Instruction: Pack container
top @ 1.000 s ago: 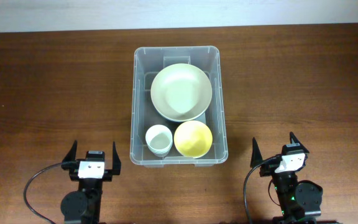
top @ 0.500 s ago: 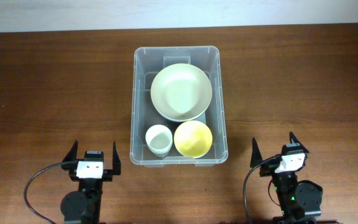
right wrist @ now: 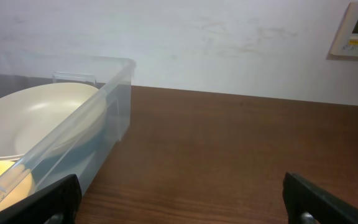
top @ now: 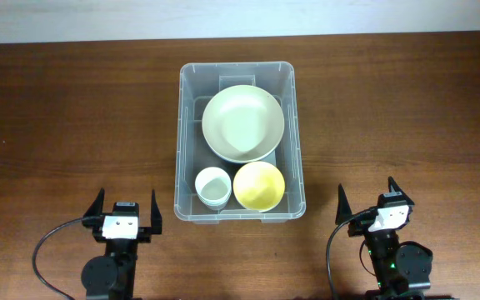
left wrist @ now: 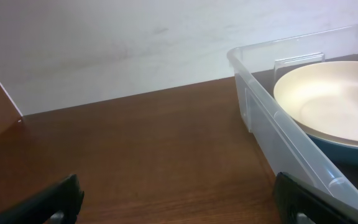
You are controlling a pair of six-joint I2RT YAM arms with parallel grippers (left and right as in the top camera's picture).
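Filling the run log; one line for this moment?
clear plastic rectangular container holds large cream bowl, small yellow bowl, small white cup | left gripper open, empty | right gripper open, empty

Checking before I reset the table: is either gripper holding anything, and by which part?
Nothing is held. The left gripper and right gripper both sit open and empty, apart from the container.

Clear container (top: 185, 142), cream bowl (top: 243, 123), yellow bowl (top: 259, 185), white cup (top: 212, 186), brown table (top: 73, 125)
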